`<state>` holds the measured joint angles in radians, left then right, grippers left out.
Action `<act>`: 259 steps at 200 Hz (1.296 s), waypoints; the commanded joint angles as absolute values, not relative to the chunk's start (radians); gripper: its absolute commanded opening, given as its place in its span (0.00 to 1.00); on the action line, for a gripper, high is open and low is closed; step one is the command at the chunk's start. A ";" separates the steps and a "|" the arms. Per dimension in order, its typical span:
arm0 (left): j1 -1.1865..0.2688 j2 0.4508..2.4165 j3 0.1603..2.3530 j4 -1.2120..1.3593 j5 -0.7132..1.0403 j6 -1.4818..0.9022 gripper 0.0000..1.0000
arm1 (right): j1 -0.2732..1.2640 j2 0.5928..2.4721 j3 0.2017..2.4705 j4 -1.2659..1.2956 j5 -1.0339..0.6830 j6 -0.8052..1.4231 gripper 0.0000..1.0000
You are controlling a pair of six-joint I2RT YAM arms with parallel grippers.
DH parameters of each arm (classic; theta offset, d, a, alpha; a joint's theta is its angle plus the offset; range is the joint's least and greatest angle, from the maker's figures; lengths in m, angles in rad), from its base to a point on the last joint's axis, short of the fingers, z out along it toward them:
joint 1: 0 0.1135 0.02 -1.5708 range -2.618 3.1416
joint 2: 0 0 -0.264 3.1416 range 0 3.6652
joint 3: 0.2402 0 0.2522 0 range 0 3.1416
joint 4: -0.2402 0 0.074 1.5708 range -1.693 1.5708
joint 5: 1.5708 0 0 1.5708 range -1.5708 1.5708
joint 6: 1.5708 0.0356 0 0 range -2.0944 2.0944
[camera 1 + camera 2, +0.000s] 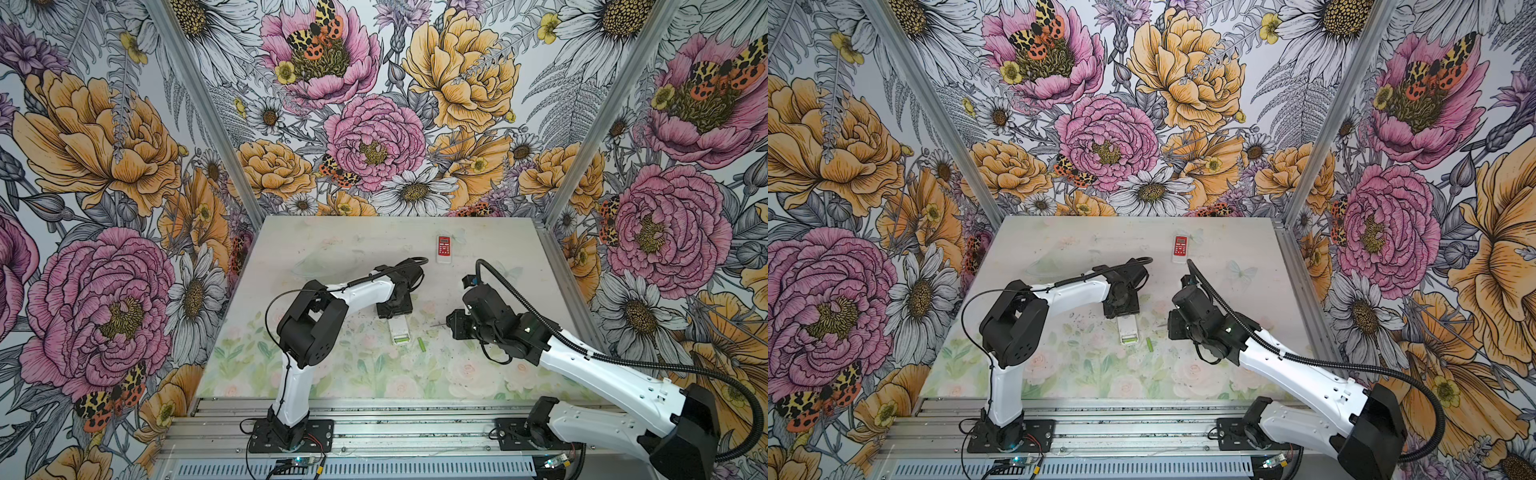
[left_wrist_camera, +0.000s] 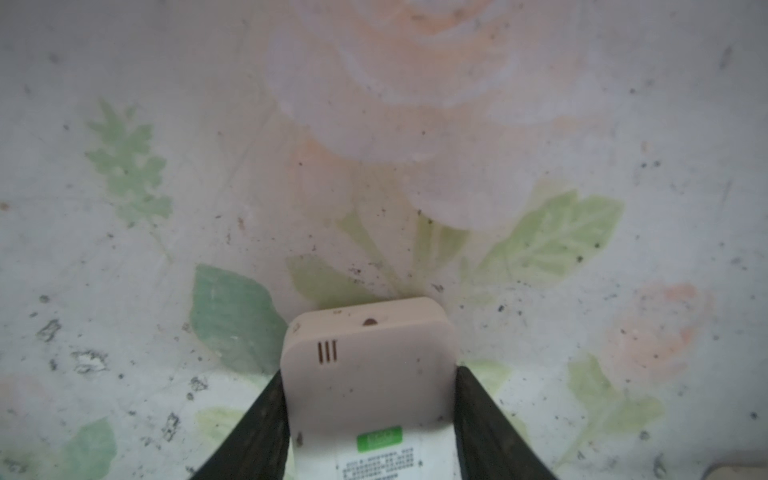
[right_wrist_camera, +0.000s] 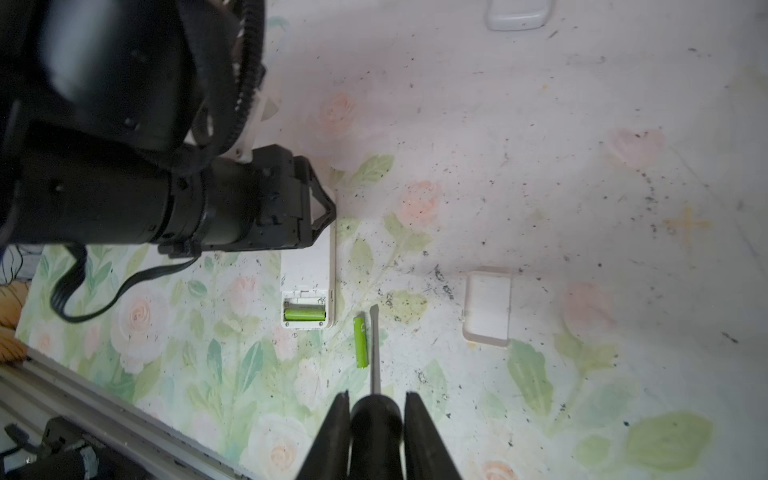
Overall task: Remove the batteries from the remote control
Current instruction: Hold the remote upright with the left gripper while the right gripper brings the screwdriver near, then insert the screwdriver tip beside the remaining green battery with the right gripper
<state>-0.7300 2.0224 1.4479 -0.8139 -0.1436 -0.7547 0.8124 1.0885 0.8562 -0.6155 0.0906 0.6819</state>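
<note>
At six o'clock on the remote (image 1: 398, 326) in a top view, one green battery (image 1: 400, 340) sits seated; left gripper (image 2: 370, 372) pinches the remote, right gripper (image 3: 376, 397) clamps the screwdriver (image 3: 375, 345), whose tip we judge may slip off it.

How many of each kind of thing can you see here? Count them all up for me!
Remotes: 2 (white remote in the left gripper, red-faced remote at the far end)
Green batteries: 2 (loaded battery in the white remote, loose battery beside it)
Battery cover: 1
Screwdriver: 1 (in the right gripper)
Total: 6
</note>
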 commanded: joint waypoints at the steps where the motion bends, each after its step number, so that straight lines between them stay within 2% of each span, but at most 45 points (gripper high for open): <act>1: -0.745 2.011 1.431 -0.793 -0.161 -0.618 0.21 | 0.863 1.071 0.849 -0.498 0.048 0.545 0.00; 48: -0.771 1.886 1.267 -0.571 -0.135 -0.479 0.21 | 0.942 1.044 0.799 -0.405 -0.016 0.464 0.00; 96: -0.799 1.857 1.200 -0.492 -0.120 -0.393 0.20 | 0.986 1.054 0.783 -0.396 -0.019 0.459 0.00; 140: -0.800 1.837 1.176 -0.462 -0.121 -0.380 0.17 | 1.050 1.112 0.802 -0.414 0.061 0.430 0.00; 213: -0.805 1.830 1.174 -0.461 -0.110 -0.364 0.15 | 1.063 1.201 0.847 -0.454 0.167 0.408 0.00; 259: -0.805 1.830 1.175 -0.460 -0.107 -0.366 0.14 | 1.063 1.204 0.854 -0.449 0.164 0.391 0.00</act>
<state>-0.8009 1.8641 1.1835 -0.4885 -0.1223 -0.3851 1.0554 1.2064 0.8143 -0.4618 0.1398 0.4164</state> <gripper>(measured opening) 0.571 0.235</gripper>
